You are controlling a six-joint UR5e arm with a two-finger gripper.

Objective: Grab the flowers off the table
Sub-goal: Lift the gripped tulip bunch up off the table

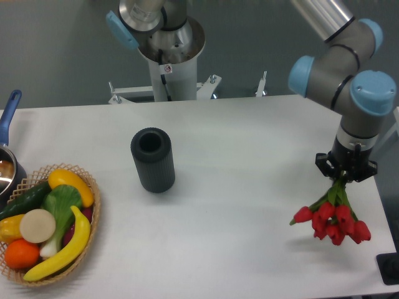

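At the far left edge of the large flat white table (249,137), one metal saucepan with a blue handle (7,134) pokes into view, cut off by the frame. Just beside it sits one round wicker basket (87,219) of toy produce: one long yellow banana (65,250), one orange (22,253), one dark green cucumber (26,199), one pale round slice (37,225), one yellow pepper-like piece (70,184), and a few more half-hidden items I cannot count reliably. Near the middle stands one dark grey ribbed cylindrical cup (153,159), upright, its mouth open. Well apart, on the right, the black two-finger gripper (345,174) points down, clamped on the green stems of one small bunch of red tulips (331,219), whose closed buds hang low, seemingly just above the tabletop.
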